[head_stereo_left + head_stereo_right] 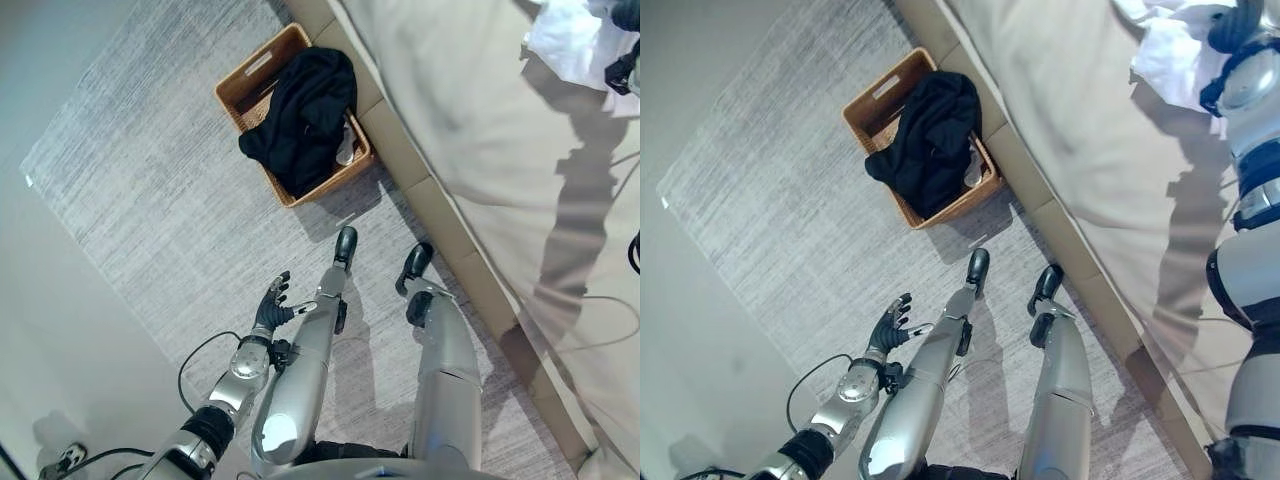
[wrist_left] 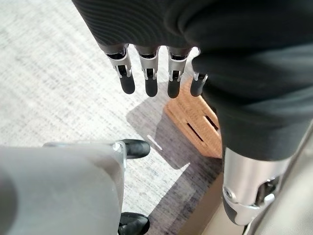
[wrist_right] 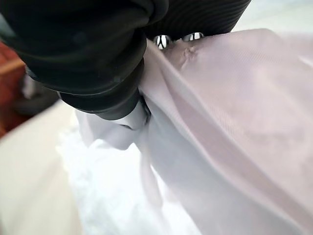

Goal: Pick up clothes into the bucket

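From the left eye view, a wicker basket point(image 1: 262, 72) stands on the grey carpet point(image 1: 130, 190) hard against the edge of a beige bed point(image 1: 470, 150), a black garment point(image 1: 305, 105) heaped in it and spilling over its rim, with a pale item point(image 1: 345, 150) tucked beside it. The left hand point(image 1: 272, 303) hangs low over the carpet, fingers straight and spread, carrying nothing, seemingly parked clear of the work.

In the right eye view, a white garment point(image 1: 1170, 50) lies crumpled on the bed, well apart from the basket; the right arm reaches up to it, the right hand point(image 1: 1230, 25) at the cloth's edge.

The left wrist view confirms the left hand's fingers point(image 2: 149, 83) extended and empty above the carpet, a corner of the basket beyond them.

The right wrist view shows white cloth bunched up against the right hand's dark cover, fingers buried in the folds; whether they have closed on it cannot be told. Judged from this, the white garment remains to be carried to the basket.
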Robot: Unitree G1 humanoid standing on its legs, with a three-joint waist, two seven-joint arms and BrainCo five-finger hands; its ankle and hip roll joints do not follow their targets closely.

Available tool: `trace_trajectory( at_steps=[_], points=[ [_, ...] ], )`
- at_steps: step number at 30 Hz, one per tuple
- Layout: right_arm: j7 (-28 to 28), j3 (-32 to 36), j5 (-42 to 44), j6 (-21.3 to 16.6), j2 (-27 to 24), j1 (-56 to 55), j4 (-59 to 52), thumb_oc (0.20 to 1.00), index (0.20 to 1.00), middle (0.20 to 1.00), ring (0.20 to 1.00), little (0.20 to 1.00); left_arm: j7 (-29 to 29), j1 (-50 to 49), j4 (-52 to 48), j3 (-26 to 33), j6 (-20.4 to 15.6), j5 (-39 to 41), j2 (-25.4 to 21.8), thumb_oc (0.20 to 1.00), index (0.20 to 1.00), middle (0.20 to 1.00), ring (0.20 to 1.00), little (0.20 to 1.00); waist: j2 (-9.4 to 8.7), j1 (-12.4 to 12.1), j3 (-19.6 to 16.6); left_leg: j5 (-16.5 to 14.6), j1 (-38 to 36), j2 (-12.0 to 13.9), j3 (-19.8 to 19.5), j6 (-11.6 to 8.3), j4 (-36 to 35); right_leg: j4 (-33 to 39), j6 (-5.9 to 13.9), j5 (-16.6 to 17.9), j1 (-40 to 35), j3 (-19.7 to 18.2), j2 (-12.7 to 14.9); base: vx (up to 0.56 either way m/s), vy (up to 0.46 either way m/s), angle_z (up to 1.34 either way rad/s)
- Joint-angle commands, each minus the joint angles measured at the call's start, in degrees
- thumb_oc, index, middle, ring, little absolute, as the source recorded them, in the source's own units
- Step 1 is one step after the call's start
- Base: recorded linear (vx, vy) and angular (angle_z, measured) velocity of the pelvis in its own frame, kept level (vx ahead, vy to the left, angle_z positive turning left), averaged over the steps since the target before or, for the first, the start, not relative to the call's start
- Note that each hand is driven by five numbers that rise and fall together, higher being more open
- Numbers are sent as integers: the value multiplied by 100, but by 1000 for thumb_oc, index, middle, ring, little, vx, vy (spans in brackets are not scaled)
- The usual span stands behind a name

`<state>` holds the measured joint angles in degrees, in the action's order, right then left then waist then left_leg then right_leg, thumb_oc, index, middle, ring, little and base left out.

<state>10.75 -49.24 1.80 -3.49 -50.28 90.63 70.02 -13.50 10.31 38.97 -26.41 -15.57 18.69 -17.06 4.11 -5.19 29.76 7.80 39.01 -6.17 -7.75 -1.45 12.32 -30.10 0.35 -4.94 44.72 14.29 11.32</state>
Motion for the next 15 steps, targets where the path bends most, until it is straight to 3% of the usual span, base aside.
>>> trace_trajectory(
  at_steps=[1,2,6,12,15],
  points=[
    [306,-286,-86,-217,-200,413,-172,200,200,200,200,200,-50,-286,186,250,-61,-300,-353,1000,1000,1000,1000,1000,-437,-36,4,-654,-577,272,111,-202,171,284,490,-39,-791,-321,42,-79,55,-28],
    [345,-284,-141,-220,-197,427,-232,200,200,200,200,200,-43,-326,181,309,-68,-334,-405,1000,1000,1000,1000,1000,-477,-5,4,-502,-657,301,161,-183,119,494,461,201,-942,-280,8,-75,71,-27],
    [513,-109,-293,-274,-202,284,-371,200,200,200,200,200,-17,-473,387,482,-64,-482,-525,1000,1000,1000,1000,1000,-713,116,-136,-599,-1574,444,336,-188,-83,1131,537,400,-1941,-352,-180,36,35,-34],
    [587,99,-608,-322,-394,-139,-813,200,200,200,200,200,110,-738,565,700,-20,-695,-561,1000,1000,1000,1000,1000,-970,320,-949,-751,-2512,563,560,-204,-384,2072,636,614,-3082,-429,-370,124,16,-26],
    [573,176,-835,-340,-528,-369,-1034,200,200,200,200,200,217,-915,435,765,1,-856,-588,1000,1000,1000,1000,1000,-1012,372,-1362,-836,-2942,610,679,-185,-531,2361,675,634,-3514,-488,-439,125,36,-19]
  ],
)
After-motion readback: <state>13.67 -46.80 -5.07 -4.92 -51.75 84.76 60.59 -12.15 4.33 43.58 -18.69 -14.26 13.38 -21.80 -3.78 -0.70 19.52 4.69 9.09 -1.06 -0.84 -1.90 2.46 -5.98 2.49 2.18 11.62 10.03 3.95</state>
